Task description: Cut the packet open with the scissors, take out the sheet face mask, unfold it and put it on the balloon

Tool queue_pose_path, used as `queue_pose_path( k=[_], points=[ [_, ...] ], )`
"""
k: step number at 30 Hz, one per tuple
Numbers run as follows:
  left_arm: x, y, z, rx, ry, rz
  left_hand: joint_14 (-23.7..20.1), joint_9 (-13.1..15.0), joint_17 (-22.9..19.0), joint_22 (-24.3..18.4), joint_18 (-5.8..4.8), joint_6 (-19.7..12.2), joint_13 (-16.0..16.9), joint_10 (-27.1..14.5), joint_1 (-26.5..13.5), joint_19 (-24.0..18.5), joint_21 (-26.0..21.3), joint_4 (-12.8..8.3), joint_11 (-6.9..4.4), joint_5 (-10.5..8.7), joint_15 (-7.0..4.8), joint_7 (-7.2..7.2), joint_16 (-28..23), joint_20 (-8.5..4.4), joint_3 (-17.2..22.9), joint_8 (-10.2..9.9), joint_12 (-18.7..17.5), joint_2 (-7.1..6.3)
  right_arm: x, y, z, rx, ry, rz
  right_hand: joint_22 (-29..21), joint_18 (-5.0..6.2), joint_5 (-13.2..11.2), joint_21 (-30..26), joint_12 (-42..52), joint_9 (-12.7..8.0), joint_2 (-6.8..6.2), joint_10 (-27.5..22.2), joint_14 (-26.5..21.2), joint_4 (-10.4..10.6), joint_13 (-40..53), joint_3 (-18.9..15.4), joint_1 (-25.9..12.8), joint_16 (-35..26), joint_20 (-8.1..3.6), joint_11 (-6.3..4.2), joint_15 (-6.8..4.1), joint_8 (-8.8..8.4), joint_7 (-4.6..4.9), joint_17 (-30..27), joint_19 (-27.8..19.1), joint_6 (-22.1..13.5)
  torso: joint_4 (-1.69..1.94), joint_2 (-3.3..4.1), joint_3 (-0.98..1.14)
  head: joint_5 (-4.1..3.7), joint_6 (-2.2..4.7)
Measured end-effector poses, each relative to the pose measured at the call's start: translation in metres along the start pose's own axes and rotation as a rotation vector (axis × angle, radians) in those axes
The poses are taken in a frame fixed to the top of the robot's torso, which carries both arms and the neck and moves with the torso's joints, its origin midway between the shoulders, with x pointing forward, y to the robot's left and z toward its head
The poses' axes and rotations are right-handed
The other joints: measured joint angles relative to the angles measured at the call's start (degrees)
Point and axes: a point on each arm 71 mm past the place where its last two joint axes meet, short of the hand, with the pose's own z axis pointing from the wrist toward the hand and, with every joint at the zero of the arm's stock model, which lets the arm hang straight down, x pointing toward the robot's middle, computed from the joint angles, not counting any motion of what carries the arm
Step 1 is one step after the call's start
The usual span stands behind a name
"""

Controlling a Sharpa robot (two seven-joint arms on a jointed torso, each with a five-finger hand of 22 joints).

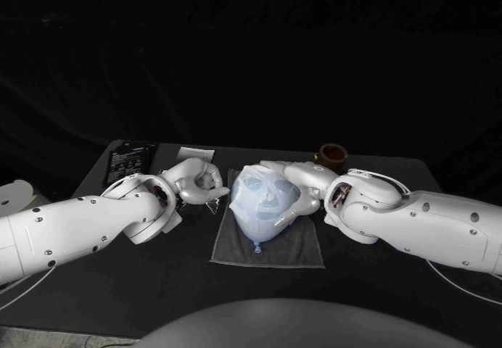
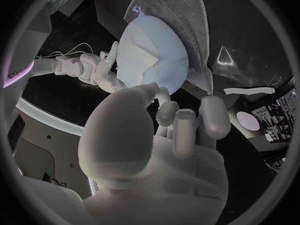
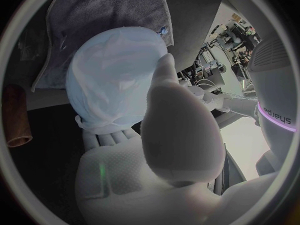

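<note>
On the black surface (image 1: 157, 279), a grey cloth mat (image 1: 298, 252) carries the pale blue rubber balloon (image 1: 257, 233), its knot pointing toward the robot. The white sheet face mask (image 1: 264, 190) is draped over the balloon, eye and mouth holes showing. The right robot hand (image 1: 300, 185) cups the balloon's right flank, with its thumb on the masked face and its fingers tucked round the side. The left robot hand (image 1: 196, 185) hangs just beside the opposite flank, fingers curled into a nearly closed loop, holding nothing; whether its tips touch the mask cannot be told. The black printed packet (image 1: 130, 157) lies near the surface's rear left corner with a white strip (image 1: 196, 153) beside it. A brown cylinder (image 1: 333, 153) stands behind the right robot hand. The work appears to be at its final step, seating the mask. The next move likely calls for light smoothing along the mask's edges without rolling the balloon off the mat.
</note>
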Motion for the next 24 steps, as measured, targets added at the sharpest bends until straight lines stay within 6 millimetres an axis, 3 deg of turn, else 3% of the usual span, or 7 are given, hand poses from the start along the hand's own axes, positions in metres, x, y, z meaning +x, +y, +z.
queue_pose_path(
  k=[4, 8, 10, 12, 14, 19, 24],
  points=[
    [-0.003, 0.001, -0.001, -0.002, -0.006, -0.015, 0.0, 0.3, 0.0, -0.1, 0.0, 0.3, -1.1, -0.1, -2.5, -0.2, 0.2, -0.2, 0.14, 0.02, 0.01, 0.26, 0.0, -0.24, 0.8, -0.1, -0.4, -1.83, 0.001, 0.0, 0.0, 0.0, 0.001, 0.0, 0.0, 0.0, 0.0, 0.0, -0.1, 0.0, 0.0, 0.0, 0.0, 0.0, 0.0, 0.0, 0.0, 0.0, 0.0, 0.0, 0.0, 0.0, 0.0, 0.0, 0.0, 0.0, -0.03, 0.0, 0.01, 0.05, 0.0],
    [-0.003, -0.002, -0.002, 0.014, -0.007, -0.052, 0.1, 0.7, 0.0, -3.3, -0.01, -0.4, -4.6, -2.8, -8.1, -2.5, -1.7, 0.0, 0.93, 0.24, 0.15, 1.02, -1.3, -0.19, -5.6, 0.3, -2.3, -2.52, 0.001, 0.0, 0.0, 0.001, -0.002, 0.0, 0.0, -0.01, 0.0, 0.0, -0.1, 0.0, 0.22, 0.0, 0.1, 0.0, 0.0, 0.0, 0.2, 0.0, 0.0, 0.0, 0.13, 0.24, 0.0, 0.0, 0.0, 0.0, -0.07, 0.0, 0.02, 0.09, 0.0],
    [-0.003, -0.003, -0.002, 0.027, -0.009, -0.079, -0.1, 0.7, -0.4, -7.8, 0.05, -2.3, -12.3, -8.6, -8.9, -5.9, -4.5, -0.1, 1.63, 0.24, 0.8, 1.77, -3.1, 0.18, -9.1, -0.7, -6.5, -1.95, 0.0, 0.0, 0.0, 0.0, -0.008, 0.002, 0.1, -0.01, 0.0, 0.0, 0.1, 0.1, 0.22, 0.6, 0.6, 0.0, 0.0, 0.0, 0.2, 0.0, -0.03, 0.04, 0.15, 0.24, 0.07, 0.1, 0.0, 0.2, -0.07, -0.01, 0.01, 0.05, 0.0],
    [-0.004, -0.004, -0.003, 0.038, -0.013, -0.109, -2.4, -0.6, -6.8, -15.8, 1.26, -4.6, -21.1, -16.0, -8.5, -11.7, -10.1, 0.0, 2.97, 0.24, 2.14, 3.16, -6.9, 0.95, -11.4, -3.1, -12.5, -0.99, 0.0, -0.001, -0.001, -0.004, -0.019, 0.008, 0.1, -0.02, 0.0, 0.0, 0.3, 0.4, 0.22, 1.6, 0.7, 0.0, 0.1, 0.0, 0.2, 0.3, -0.1, 0.13, 0.32, 0.62, 0.1, 0.2, 0.5, 1.0, -0.1, -0.02, 0.04, -0.05, 0.0],
    [-0.005, -0.005, -0.003, 0.051, -0.022, -0.154, -7.3, -2.4, -16.6, -24.6, 2.93, -6.6, -24.7, -19.5, -7.7, -17.9, -17.0, 0.0, 4.65, 0.24, 3.69, 5.13, -12.5, 2.22, -13.2, -6.1, -16.7, -0.19, -0.001, -0.001, -0.002, -0.014, -0.039, 0.023, 0.2, -0.01, 0.0, 0.0, 0.3, 0.5, 0.22, 1.9, 0.7, 0.0, 0.3, 0.0, 0.2, 0.3, -0.1, 0.28, 0.32, 0.68, 0.24, 0.3, 0.5, 1.2, -0.13, -0.03, 0.05, -0.2, 0.0],
    [-0.013, -0.003, -0.004, 0.073, -0.055, -0.283, -18.4, -6.5, -34.6, -31.1, 3.7, -10.3, -30.2, -23.8, -5.5, -21.6, -24.9, 0.0, 8.09, 0.24, 6.72, 8.67, -24.5, 5.15, -16.5, -12.1, -23.9, 1.28, -0.005, 0.001, -0.008, -0.068, -0.098, 0.097, -0.2, -0.02, 0.0, 0.0, 0.4, 0.1, 0.22, 2.0, 1.0, 0.0, 0.3, -0.4, 0.2, 0.3, -0.1, 0.87, 1.05, 0.7, 0.14, 0.1, 0.4, 0.4, -0.17, -0.07, 0.09, -0.58, 0.0],
    [-0.029, -0.002, -0.003, 0.093, -0.101, -0.406, -22.0, -8.9, -38.7, -34.3, 3.7, -11.3, -33.1, -25.0, -3.7, -21.9, -29.6, 0.0, 9.2, 0.24, 8.07, 8.98, -28.6, 6.44, -19.0, -14.3, -26.4, 2.37, -0.014, 0.003, -0.017, -0.13, -0.16, 0.189, -1.4, -0.02, 0.0, -0.3, 0.3, -0.6, -0.04, 0.6, -0.5, 0.0, 0.0, -1.3, -0.1, 0.0, 0.01, 0.41, 1.49, 0.17, -0.09, -0.5, -1.5, -1.3, -0.2, -0.14, 0.12, -0.95, 0.0]
  ],
)
